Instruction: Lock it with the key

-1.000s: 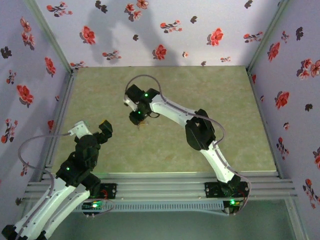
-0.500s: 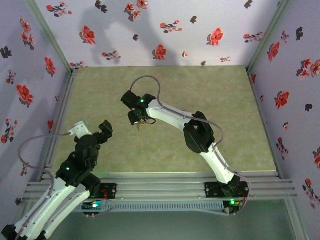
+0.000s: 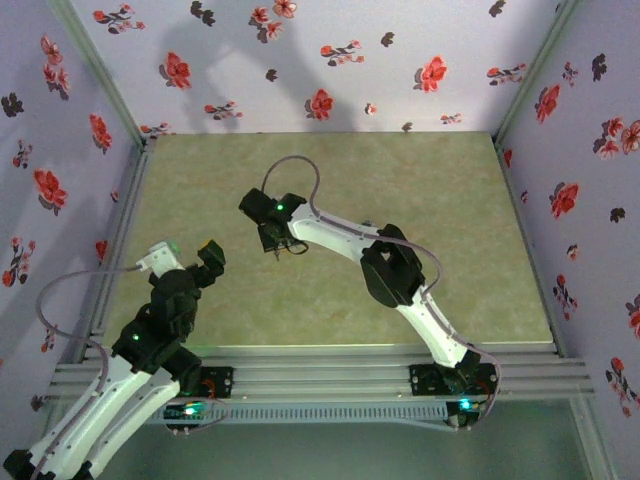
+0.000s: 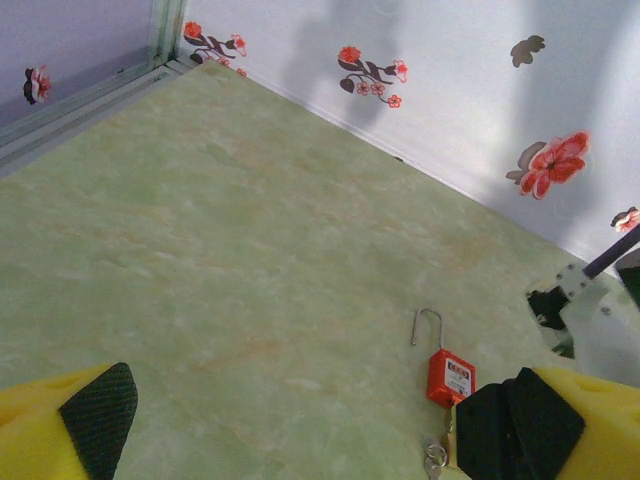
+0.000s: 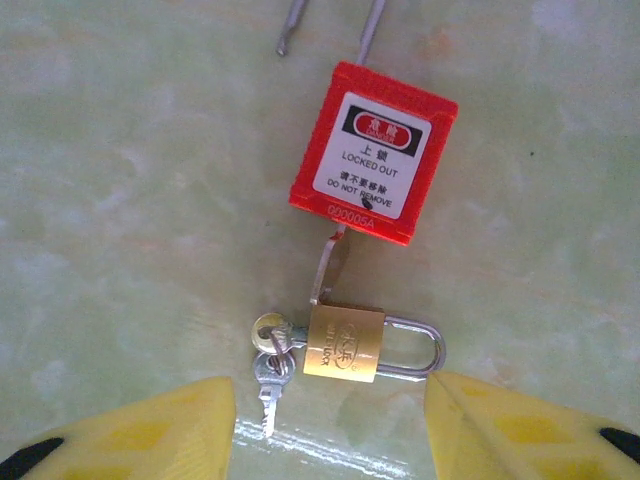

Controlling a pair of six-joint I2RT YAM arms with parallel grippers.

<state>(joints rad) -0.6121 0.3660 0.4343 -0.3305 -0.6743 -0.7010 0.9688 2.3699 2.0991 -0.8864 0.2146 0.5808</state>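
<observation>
Right claw (image 5: 330, 410), half open, faces a red padlock (image 5: 372, 150) labelled "LOCKED OUT".

A red padlock (image 5: 372, 152) with a white "LOCKED OUT" label lies flat, label up, its thin metal shackle sprung open. Just below it a small brass padlock (image 5: 345, 343) lies on its side, its shackle shut and pointing right. Small keys (image 5: 268, 365) on a ring sit at its left end.
</observation>
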